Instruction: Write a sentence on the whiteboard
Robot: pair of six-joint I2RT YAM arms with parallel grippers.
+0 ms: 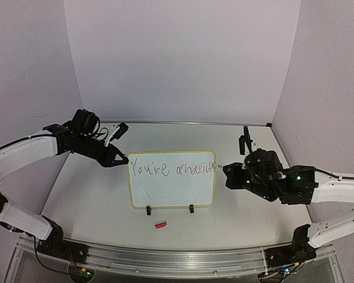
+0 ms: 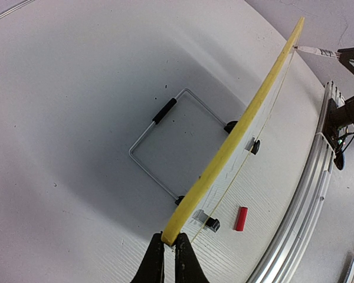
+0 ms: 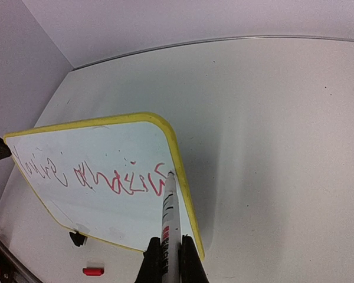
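Top external is showing the right tool (image 1: 228,170) clenching a marker (image 1: 220,167), seemingly finishing "amazing" at the right edge of the whiteboard (image 1: 171,191), which is standing mid-table. Left tool (image 1: 123,159) is pinching its top corner. Next it's probably squeezing the word's end onto the same line.

So the left arm (image 1: 23,154) reaches in from its side with the elbow down low, left jaws pinched tight on the whiteboard (image 2: 224,153) corner between them. The right arm (image 1: 336,190) stretches in low and flat-ish, right jaws clamped on a marker (image 3: 170,206) poking straight out past the tips.
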